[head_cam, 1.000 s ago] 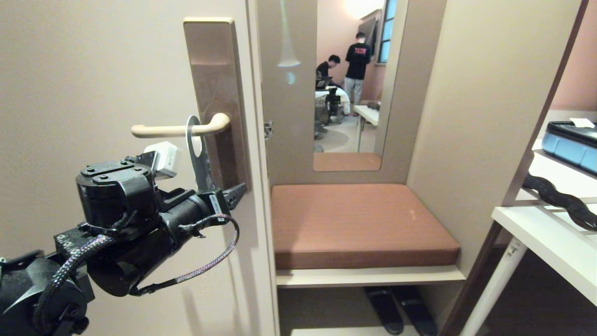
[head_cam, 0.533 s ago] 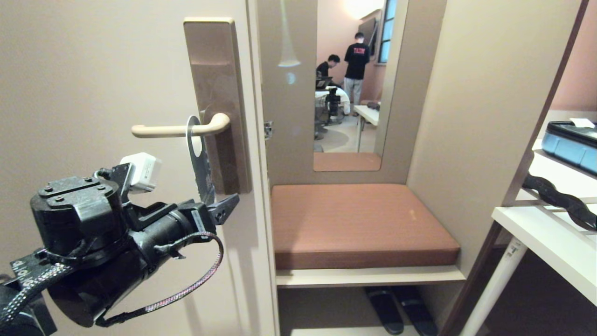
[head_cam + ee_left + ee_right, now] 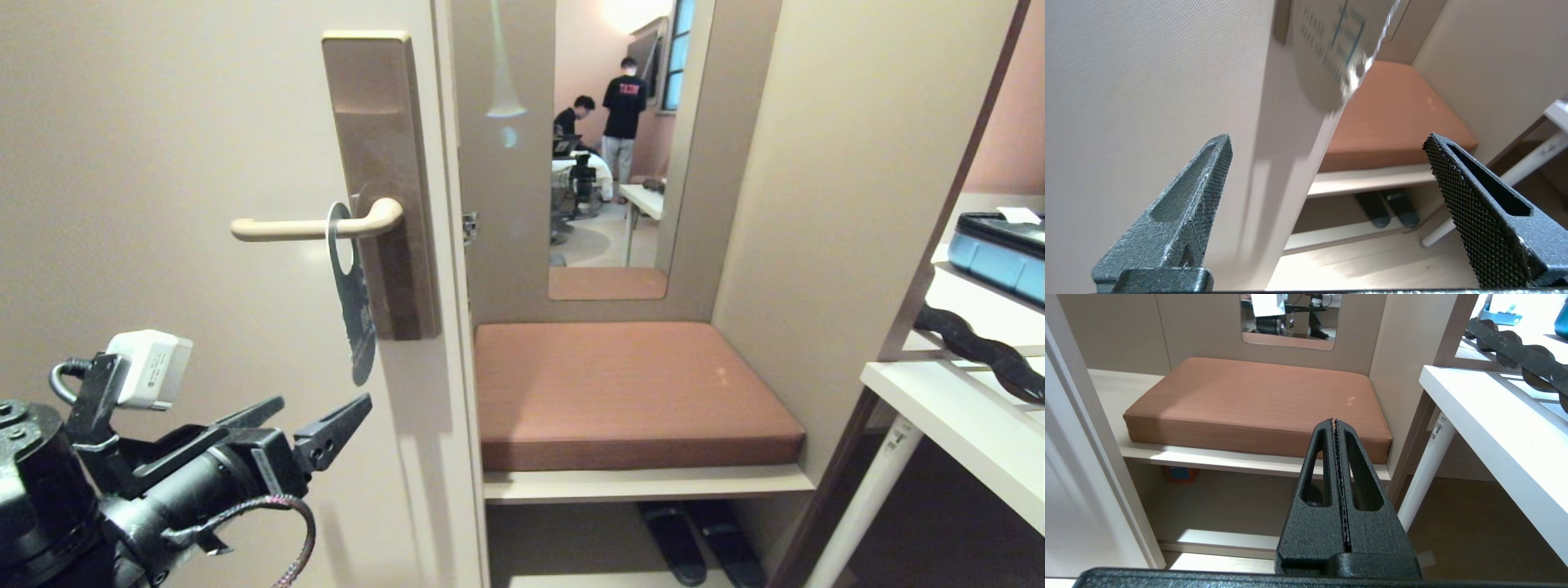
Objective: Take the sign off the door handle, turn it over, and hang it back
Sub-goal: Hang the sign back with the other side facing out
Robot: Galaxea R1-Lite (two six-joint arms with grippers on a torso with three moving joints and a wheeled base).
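The sign (image 3: 353,314) hangs by its round hole on the cream door handle (image 3: 302,229), which juts from the tall brown plate (image 3: 380,155) on the door. In the head view it is seen almost edge-on and dark. The left wrist view shows its lower end (image 3: 1327,57), pale with blue text. My left gripper (image 3: 322,408) is below and to the left of the sign, open and empty, clear of it. Its fingertips (image 3: 1222,143) stand wide apart in the left wrist view (image 3: 1326,138). My right gripper (image 3: 1334,421) is shut on nothing, low in front of the bench.
Right of the door edge is a niche with a brown cushion (image 3: 629,392) and a mirror (image 3: 612,147) reflecting two people. Dark slippers (image 3: 694,539) lie under the bench. A white table (image 3: 963,416) with a blue case (image 3: 1000,253) stands at the right.
My left gripper has dropped down and back to the left, away from the sign's lower end, and its jaws have spread wider. The sign stays on the handle.
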